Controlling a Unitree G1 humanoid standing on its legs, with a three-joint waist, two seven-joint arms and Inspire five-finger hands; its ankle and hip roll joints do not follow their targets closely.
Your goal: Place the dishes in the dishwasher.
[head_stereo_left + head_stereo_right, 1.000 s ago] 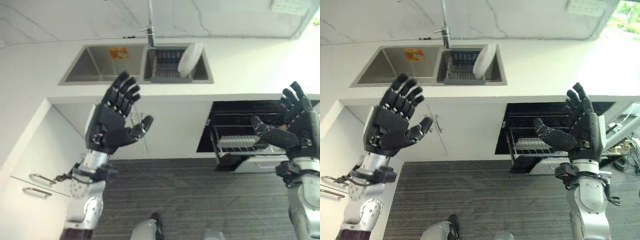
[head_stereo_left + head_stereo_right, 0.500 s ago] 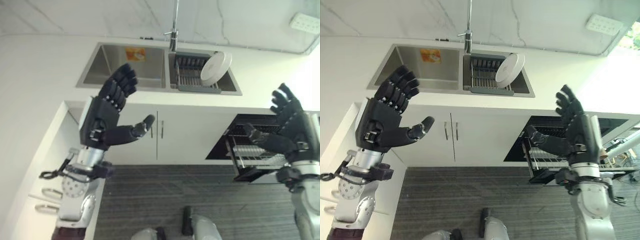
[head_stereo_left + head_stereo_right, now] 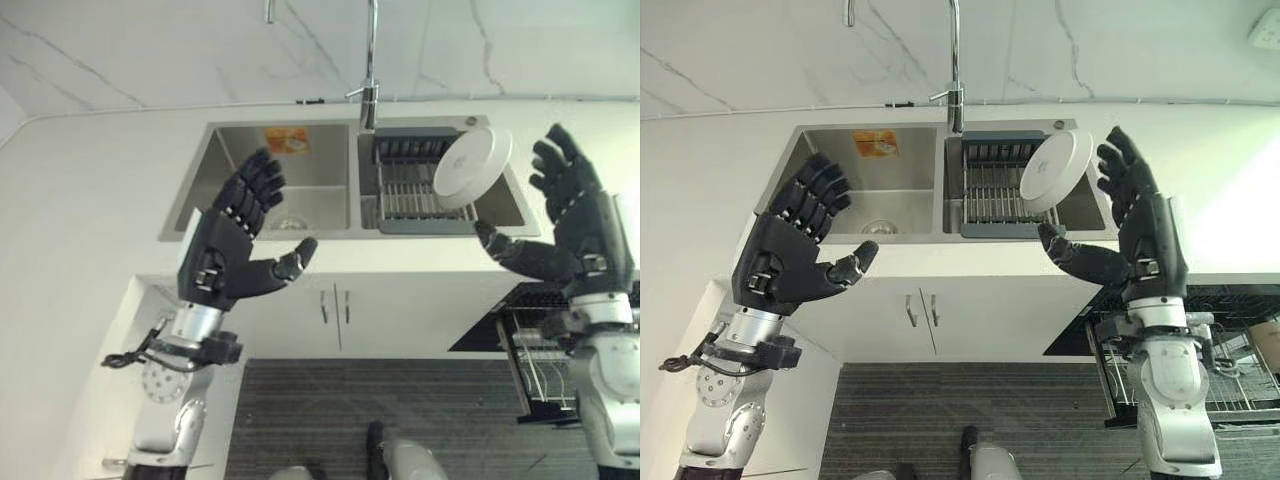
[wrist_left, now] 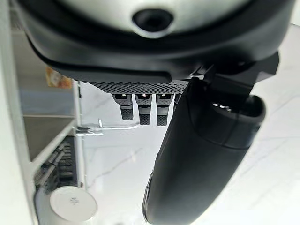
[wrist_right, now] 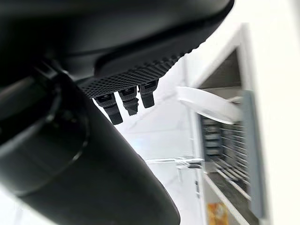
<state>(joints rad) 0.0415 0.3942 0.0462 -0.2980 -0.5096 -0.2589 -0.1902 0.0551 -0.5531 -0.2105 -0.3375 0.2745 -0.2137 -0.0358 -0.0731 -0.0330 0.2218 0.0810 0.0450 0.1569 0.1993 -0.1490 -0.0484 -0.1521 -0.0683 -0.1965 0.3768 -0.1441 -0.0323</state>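
Observation:
A white plate (image 3: 472,167) leans on edge in a dark dish rack (image 3: 412,187) set in the right basin of the steel sink (image 3: 250,190). My right hand (image 3: 570,215) is raised open just right of the plate, apart from it, holding nothing. Over the sink's left basin my left hand (image 3: 228,255) is lifted with straight fingers and an empty palm. The open dishwasher (image 3: 1185,350) with its wire rack pulled out sits low at the right, under the counter. The plate (image 4: 72,204) and the plate (image 5: 208,105) also show past each hand's fingers in the wrist views.
A tall tap (image 3: 370,70) rises behind the sink against a marbled white wall. White counter (image 3: 90,190) runs left and right of the sink, with a cabinet (image 3: 335,315) below. Grey floor (image 3: 400,400) lies in front of the cabinet.
The camera has swung, so the sink sits lower and more central. My right hand has moved from beside the dishwasher to next to the plate. Both hands stay open.

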